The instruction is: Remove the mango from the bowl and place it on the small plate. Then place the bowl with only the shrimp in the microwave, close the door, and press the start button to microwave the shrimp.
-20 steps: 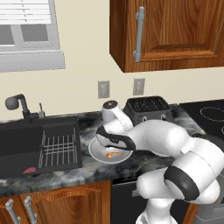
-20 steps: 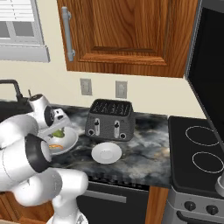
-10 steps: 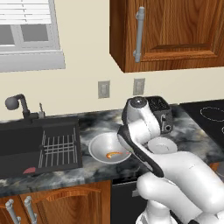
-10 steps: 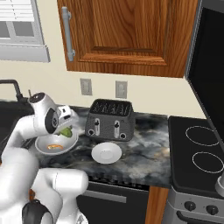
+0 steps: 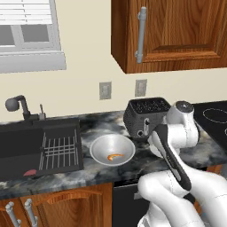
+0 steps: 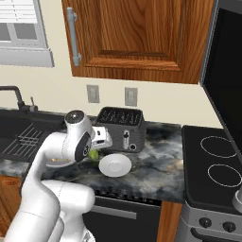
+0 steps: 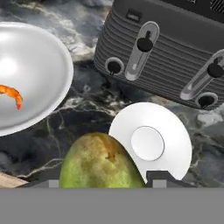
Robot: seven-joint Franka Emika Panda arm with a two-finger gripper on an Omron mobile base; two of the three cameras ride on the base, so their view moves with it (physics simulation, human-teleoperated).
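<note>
My claw (image 7: pixel 103 183) is half closed around the rounded yellow-green mango (image 7: pixel 101 162), carrying it clear of the dark marbled surface (image 7: pixel 83 118). Just beyond lies the small round white plate (image 7: pixel 151 142), my drop spot. Off to one side sits the wide grey metallic bowl (image 7: pixel 30 76), holding only the curled orange shrimp (image 7: pixel 11 94). Farthest is the dark ribbed toaster (image 7: pixel 166 52).

mango (image 7: pixel 101 162) over small plate (image 7: pixel 166 131)

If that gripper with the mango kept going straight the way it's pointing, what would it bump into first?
Most likely the small plate or the counter just beside its edge. The gripper points down there, with the mango between its jaws; exact depth is hard to judge.
</note>
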